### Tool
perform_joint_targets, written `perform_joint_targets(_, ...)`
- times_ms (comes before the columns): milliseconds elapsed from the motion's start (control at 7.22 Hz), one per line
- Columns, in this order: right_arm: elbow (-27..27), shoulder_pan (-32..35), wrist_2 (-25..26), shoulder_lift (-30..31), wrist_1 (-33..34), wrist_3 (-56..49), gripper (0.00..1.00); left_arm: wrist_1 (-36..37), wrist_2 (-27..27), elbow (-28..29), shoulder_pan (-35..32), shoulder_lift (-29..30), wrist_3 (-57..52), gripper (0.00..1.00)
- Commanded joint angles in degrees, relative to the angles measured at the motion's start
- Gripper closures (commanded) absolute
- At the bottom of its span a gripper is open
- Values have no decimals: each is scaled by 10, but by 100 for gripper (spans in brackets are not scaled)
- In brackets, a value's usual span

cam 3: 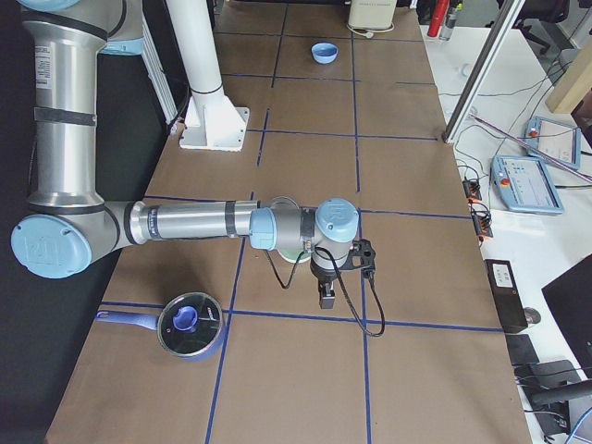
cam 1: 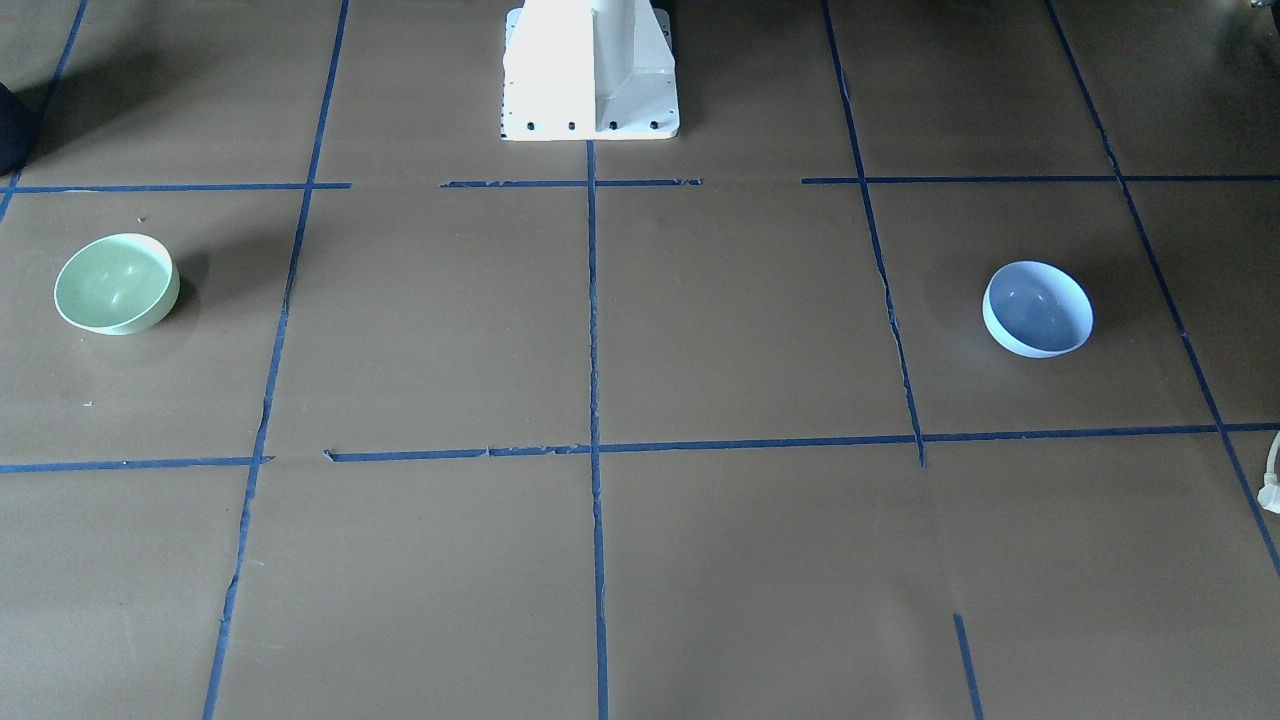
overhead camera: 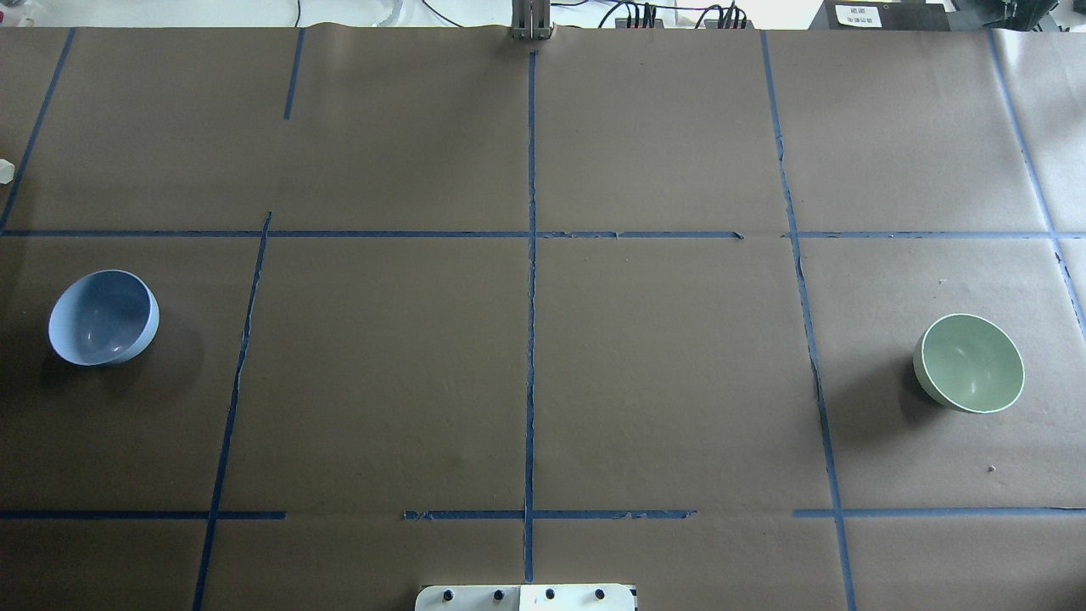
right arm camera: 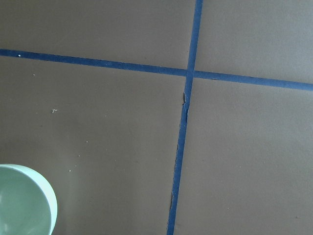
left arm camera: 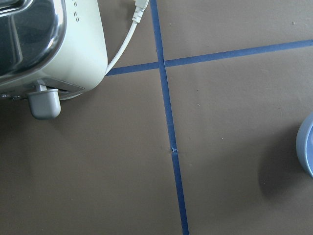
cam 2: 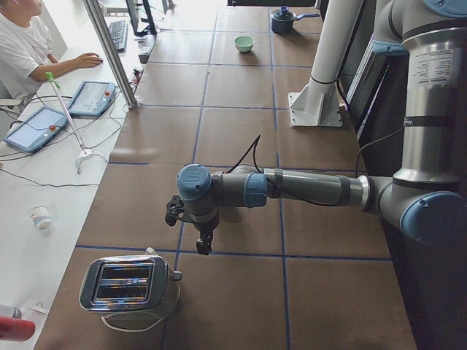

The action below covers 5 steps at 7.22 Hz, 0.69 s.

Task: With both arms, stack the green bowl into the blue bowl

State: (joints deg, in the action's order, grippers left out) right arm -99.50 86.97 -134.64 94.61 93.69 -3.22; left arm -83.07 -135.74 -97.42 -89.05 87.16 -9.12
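Note:
The pale green bowl stands upright at the table's right end in the overhead view, and at the left in the front view. The light blue bowl stands at the far left end. They are far apart. My left gripper hangs above the table between the toaster and the blue bowl, whose rim shows in its wrist view. My right gripper hangs just past the green bowl, which its wrist partly hides. I cannot tell whether either gripper is open or shut.
A chrome toaster with a white cord stands at the left end of the table. A blue pot with a glass lid sits at the right end. The white pedestal base stands mid-table. An operator sits beside the table.

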Motion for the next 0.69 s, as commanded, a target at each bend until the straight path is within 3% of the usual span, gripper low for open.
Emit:
perform_joint_targets(0, 0, 0, -2, 0, 0, -1, 0, -1, -4, -2, 0, -1, 0, 0)
perform_joint_targets(554, 4, 0, -17, 0, 0, -1, 0, -6, -5, -2, 0, -11, -5, 0)
